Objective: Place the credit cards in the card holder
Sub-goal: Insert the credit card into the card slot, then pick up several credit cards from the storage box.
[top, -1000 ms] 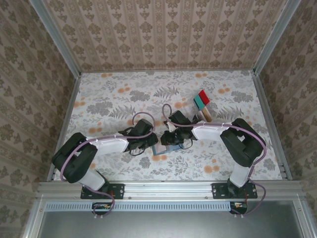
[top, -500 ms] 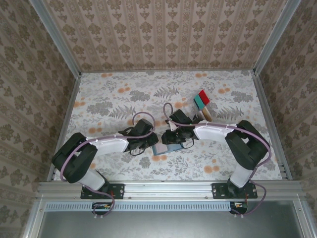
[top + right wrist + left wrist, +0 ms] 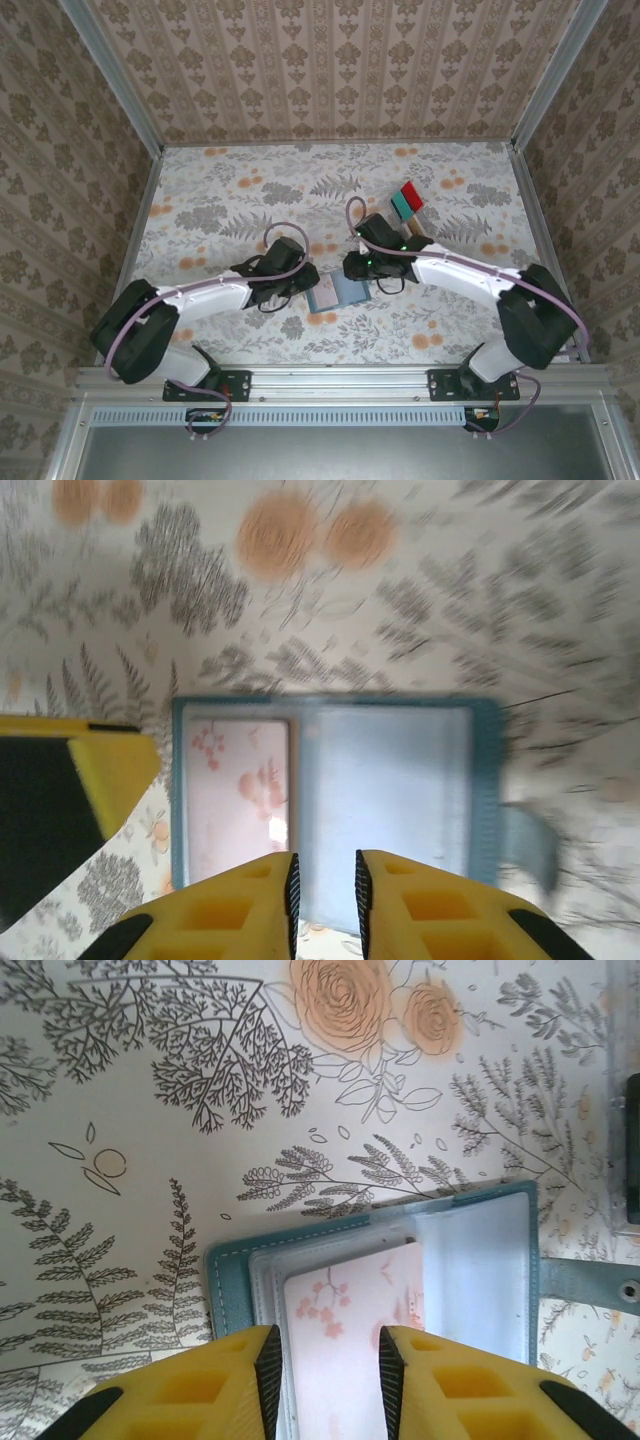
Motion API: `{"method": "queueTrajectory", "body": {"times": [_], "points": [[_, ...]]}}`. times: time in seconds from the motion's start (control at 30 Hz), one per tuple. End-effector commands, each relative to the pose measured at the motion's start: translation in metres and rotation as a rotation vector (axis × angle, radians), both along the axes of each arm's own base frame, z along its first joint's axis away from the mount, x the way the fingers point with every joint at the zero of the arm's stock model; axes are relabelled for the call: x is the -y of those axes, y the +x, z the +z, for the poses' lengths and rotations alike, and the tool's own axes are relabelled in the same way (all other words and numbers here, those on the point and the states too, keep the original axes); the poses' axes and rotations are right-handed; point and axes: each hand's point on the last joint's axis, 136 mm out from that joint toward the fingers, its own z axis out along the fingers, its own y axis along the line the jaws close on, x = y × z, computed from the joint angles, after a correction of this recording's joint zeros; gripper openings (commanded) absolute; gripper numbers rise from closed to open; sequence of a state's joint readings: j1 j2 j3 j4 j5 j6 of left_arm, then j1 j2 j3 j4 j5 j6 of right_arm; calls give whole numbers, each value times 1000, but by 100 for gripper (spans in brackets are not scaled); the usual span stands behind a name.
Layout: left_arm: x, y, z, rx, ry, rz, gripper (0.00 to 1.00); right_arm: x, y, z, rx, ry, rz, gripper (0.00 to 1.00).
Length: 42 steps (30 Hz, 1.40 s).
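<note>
Left gripper: the left gripper point(image 3: 327, 1345) is hovering over the left end of the wallet, close to the middle of the table's point(image 3: 220, 200) near edge. Its yellow fingers are standing a narrow gap apart and clamping nothing that I can make out.

Card holder: the teal card holder point(image 3: 338, 292) is lying open and flat between the two grippers, grey pockets facing up and its strap trailing off one end.

Card in place: a white card with pink blossoms point(image 3: 350, 1320) is sitting in the left-hand pocket, directly under the left gripper's gap.

Right gripper: the right gripper point(image 3: 325, 865) is hanging just above the holder's right half. Its fingers are nearly together, and only the bare grey pocket is showing between them.

Cards waiting: a red card point(image 3: 411, 193) and a teal card point(image 3: 402, 204) are lying flat toward the table's far right, well apart from the holder, with a tan card point(image 3: 416, 230) just on their near side.

Progress: one card is looking lodged, though I cannot tell whether it is fully seated. At least three are waiting to be fetched, so most of the job is remaining.
</note>
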<state>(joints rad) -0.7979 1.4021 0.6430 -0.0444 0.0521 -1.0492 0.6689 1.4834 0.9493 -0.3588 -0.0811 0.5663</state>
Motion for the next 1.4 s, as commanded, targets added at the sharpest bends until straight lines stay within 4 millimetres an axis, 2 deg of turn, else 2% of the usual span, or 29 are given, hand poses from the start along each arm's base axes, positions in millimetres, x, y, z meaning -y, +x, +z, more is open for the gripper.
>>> {"method": "queueTrajectory", "body": {"times": [0.0, 0.1, 0.3, 0.43, 0.53, 0.67, 0.87, 1.03, 1.1, 1.37], "points": [[-8, -4, 6, 23, 32, -14, 35, 48, 14, 21, 92, -152, -105, 25], [-7, -6, 11, 38, 27, -28, 37, 77, 23, 38, 140, -192, -170, 27], [-4, -6, 22, 65, 10, -37, 40, 124, 30, 46, 126, -271, -256, 27], [1, -6, 29, 80, 3, -53, 43, 139, 32, 51, 132, -284, -271, 28], [5, -7, 34, 90, -2, -66, 45, 142, 34, 51, 124, -298, -263, 29], [9, -6, 39, 112, -6, -67, 46, 136, 36, 47, 90, -296, -225, 29], [-4, -9, 33, 104, 33, -34, 51, 129, 36, 43, 67, -282, -190, 29], [-10, -11, 31, 96, 37, -22, 54, 133, 37, 44, 72, -311, -188, 30], [-9, -11, 33, 101, 34, -22, 55, 134, 38, 37, 48, -341, -175, 30], [0, -7, 37, 103, 16, -34, 60, 139, 43, 31, 0, -445, -118, 30]]}}
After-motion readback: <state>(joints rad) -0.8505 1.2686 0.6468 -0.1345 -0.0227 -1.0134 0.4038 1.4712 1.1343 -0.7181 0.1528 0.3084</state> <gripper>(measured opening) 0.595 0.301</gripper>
